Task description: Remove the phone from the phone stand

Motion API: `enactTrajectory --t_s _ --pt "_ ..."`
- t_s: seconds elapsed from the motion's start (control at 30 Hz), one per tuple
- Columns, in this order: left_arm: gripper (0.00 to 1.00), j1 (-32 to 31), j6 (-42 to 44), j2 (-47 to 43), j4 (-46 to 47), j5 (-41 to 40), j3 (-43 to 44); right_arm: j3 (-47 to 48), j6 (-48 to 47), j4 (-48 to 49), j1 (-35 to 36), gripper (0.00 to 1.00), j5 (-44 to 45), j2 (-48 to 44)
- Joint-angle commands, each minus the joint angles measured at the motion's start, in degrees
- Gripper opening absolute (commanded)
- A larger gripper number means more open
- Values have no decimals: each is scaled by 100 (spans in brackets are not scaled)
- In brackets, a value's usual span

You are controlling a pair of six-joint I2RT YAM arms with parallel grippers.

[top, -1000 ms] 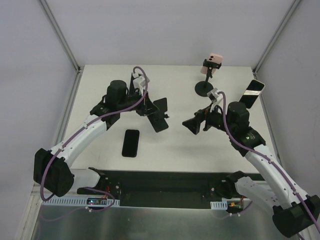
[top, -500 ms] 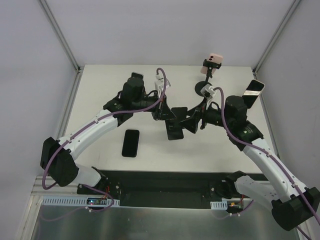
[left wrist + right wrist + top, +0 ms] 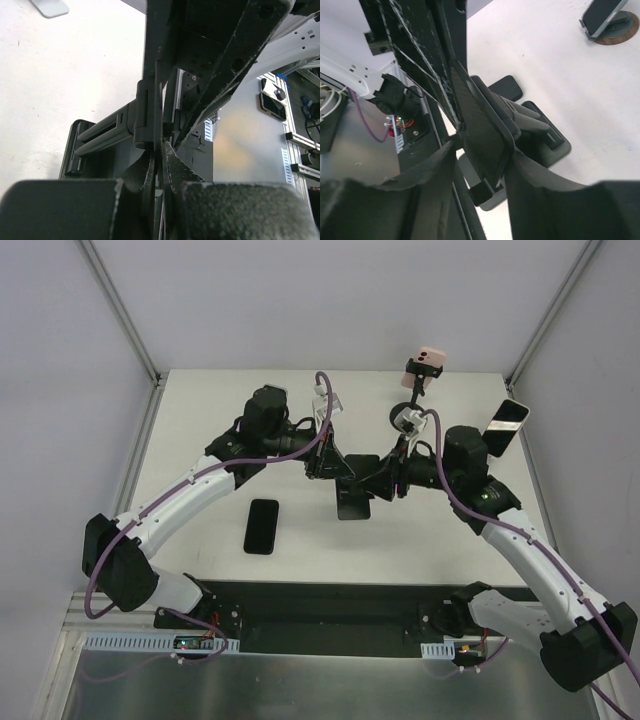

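The black phone stand [image 3: 352, 504] is at the middle of the table, its base low between both arms. My left gripper [image 3: 330, 462] is shut on a thin black edge of the stand's upper part; in the left wrist view the gripper [image 3: 161, 150] pinches that edge, with the stand's arm [image 3: 102, 135] to the left. The cradle is empty, a small lip under its lower edge. My right gripper [image 3: 482, 150] [image 3: 372, 480] straddles the stand's upper plate. One finger is against its edge and a sliver of table shows beside the other. The stand's base [image 3: 545, 137] lies beyond.
A black phone [image 3: 262, 526] lies flat, front left of centre. A pink phone on a tall stand [image 3: 427, 365] is at the back. Another phone on a round stand [image 3: 505, 423] [image 3: 605, 15] is at the right edge. Walls enclose the table.
My left arm swung right, carrying the stand to the table's middle. My right arm moved left to meet it, and its jaws narrowed from wide open to close around the stand's upper plate.
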Motion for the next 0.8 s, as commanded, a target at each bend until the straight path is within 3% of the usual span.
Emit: enactTrajectory --t_s 0.0,0.17,0.23,0.33,0.37,0.5,0.6,0.77 --pt "0 -60 180 74 271 343 282 395 -19 142 9 38 -560 106" --pt "0 -60 259 197 218 546 423 378 16 159 -26 1 -622 168" --pt "0 -52 338 197 209 476 423 360 69 159 -78 1 -587 142" --pt "23 1 435 162 200 247 371 255 148 150 -227 1 -420 28" --pt "38 27 435 119 200 186 353 202 174 150 -298 1 -358 -17" --pt "65 352 391 -57 200 -306 195 -262 315 150 -781 1 -16 -350" --pt "75 659 295 -294 60 -1008 -68 -579 386 150 -1308 1 406 -754" --pt "80 1239 31 -934 7 -2256 -806 -1335 614 124 -2380 1 1311 -1615"
